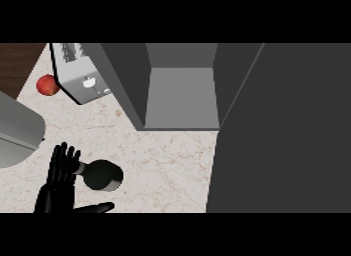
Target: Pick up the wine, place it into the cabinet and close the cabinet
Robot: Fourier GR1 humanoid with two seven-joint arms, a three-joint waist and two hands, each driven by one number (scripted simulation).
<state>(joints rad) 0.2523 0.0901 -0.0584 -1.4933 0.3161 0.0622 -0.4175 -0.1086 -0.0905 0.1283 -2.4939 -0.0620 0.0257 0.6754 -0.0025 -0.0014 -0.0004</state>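
The wine bottle (103, 175) stands upright on the marbled counter (163, 165), seen from above as a dark round body with a pale neck end. My left hand (56, 192) comes in from the lower left, open, with straight fingers (63, 160) just left of the bottle and the thumb (97, 207) stretched out below it. Whether the fingers touch the bottle's neck I cannot tell. The grey cabinet (179, 97) stands open at the back, its inside bare. Its dark door (296, 130) is swung out and fills the right side. My right hand does not show.
A silver toaster (78, 70) sits at the back left, with a red apple (47, 84) beside it. A large grey rounded object (8, 132) juts in from the left edge. Dark wood (8, 62) shows beyond the counter's far left corner.
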